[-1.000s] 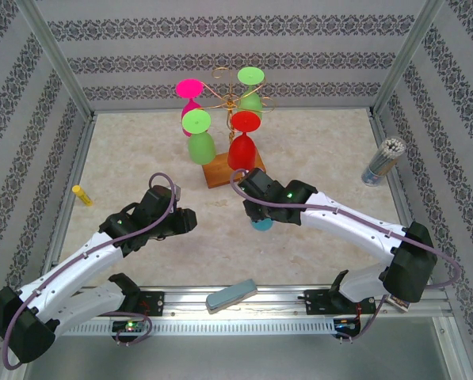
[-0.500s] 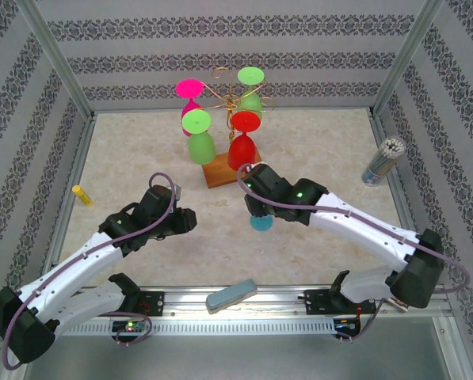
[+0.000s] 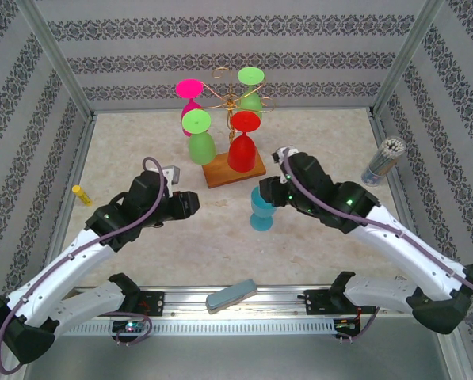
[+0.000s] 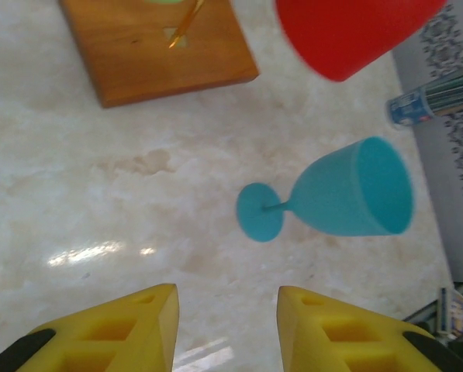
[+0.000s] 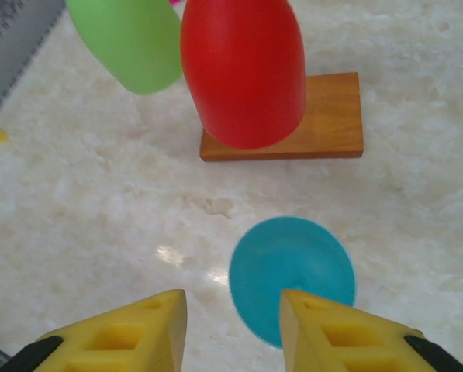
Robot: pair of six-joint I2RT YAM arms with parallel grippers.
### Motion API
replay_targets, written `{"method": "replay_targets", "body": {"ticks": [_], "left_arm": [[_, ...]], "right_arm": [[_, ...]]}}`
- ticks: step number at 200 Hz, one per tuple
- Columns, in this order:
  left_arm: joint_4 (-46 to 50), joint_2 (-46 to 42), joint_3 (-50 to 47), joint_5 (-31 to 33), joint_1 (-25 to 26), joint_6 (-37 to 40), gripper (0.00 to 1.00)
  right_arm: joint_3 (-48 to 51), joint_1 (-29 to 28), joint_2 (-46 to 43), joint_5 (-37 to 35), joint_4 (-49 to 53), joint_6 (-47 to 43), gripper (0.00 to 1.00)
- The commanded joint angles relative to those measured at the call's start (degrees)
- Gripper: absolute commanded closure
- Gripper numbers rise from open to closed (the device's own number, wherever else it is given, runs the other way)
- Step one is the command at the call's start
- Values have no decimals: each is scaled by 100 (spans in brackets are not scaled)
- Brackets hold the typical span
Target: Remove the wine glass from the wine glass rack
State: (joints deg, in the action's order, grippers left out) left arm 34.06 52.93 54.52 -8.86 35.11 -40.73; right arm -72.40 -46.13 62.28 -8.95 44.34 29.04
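Note:
The wine glass rack (image 3: 230,85), gold wire on a brown wooden base (image 3: 236,170), stands at the back centre. A pink (image 3: 190,92), two green (image 3: 198,136) and a red wine glass (image 3: 242,141) hang on it upside down. A blue wine glass (image 3: 261,210) stands upright on the table in front of the base, touched by nothing. My right gripper (image 3: 268,193) hovers open just right of and above it, looking down into its bowl (image 5: 291,275). My left gripper (image 3: 193,204) is open to the glass's left, with the blue glass (image 4: 347,200) ahead of its fingers.
A tin of straws (image 3: 383,161) stands by the right wall. A yellow marker (image 3: 82,195) lies near the left wall. A grey-green block (image 3: 230,294) rests on the front rail. Patterned walls close in the table on three sides.
My right gripper opened, let go of the blue glass and drew back up and to the right. The left arm rose a little.

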Motion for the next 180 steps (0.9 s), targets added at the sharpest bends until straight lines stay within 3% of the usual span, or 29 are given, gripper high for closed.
{"method": "replay_targets", "body": {"ticks": [1,76,131,180], "left_arm": [[-16,127,537,-211,-73,89,60],[-24,1135,2138,-695,-471,268,57],[-242,1817,2845,-1291,-916,215,56],[-77,2290,3493,-1515,-961,327,55]], "right_arm": [[-305,302,-200,602,-269,263,61],[-806,2074,445,3075,-1234,925,52],[-1316,2417,1211,3665,-1582,1037,46],[-1385,2599,1680,4022,-2118,1356,49]]}}
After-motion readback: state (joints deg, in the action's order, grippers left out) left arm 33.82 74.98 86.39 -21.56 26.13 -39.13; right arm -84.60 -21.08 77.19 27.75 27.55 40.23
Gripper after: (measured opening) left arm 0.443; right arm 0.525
